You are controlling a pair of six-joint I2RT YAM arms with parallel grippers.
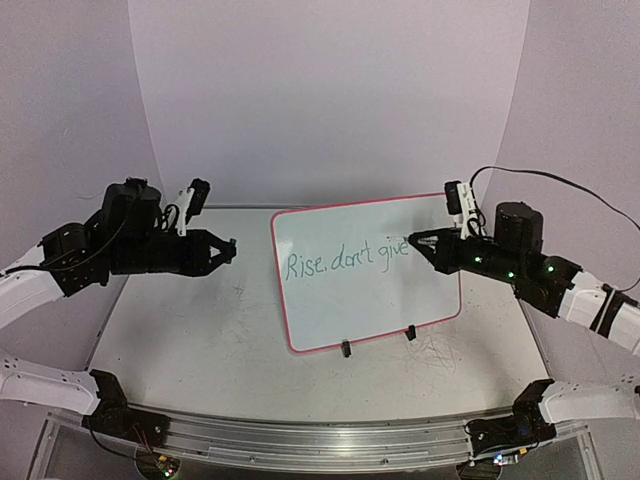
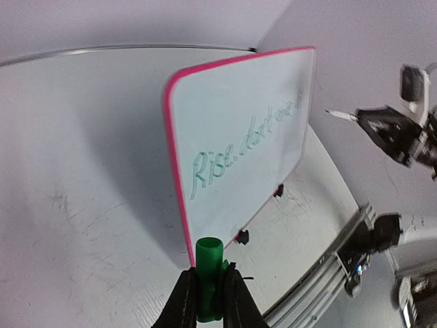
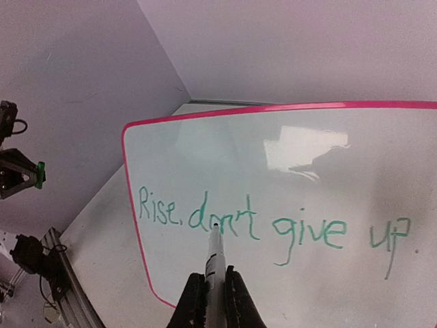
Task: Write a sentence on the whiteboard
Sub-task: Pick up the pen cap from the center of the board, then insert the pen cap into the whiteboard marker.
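As we look down from above, nearest to us an aluminium rail runs along the front edge of the counter, a pale grey surface scuffed with faint scribbles. One arm base is bolted at each end of the rail. Both arms are white near the base and black toward the wrist, and they bend in toward the middle so that their tips face each other across the counter. The left pincer hangs above the left half of the counter, well apart from the whiteboard. Its wrist camera shows its two black fingers pressed together on a green cap, a short hollow tube with its open end pointing away from the wrist. The right pincer is clamped on a marker with a pale barrel and a dark tip, which points at the whiteboard's face. From the left wrist camera the tip seems to sit just clear of the surface, though we cannot be certain. Between the two arms, right of centre, the whiteboard stands upright on two small black clip feet. It is glossy white with rounded corners and a thin pink-red frame, and its face is turned toward us. Green handwriting across it reads "Rise. don't give up". Behind everything, plain pale lilac walls close off the scene.
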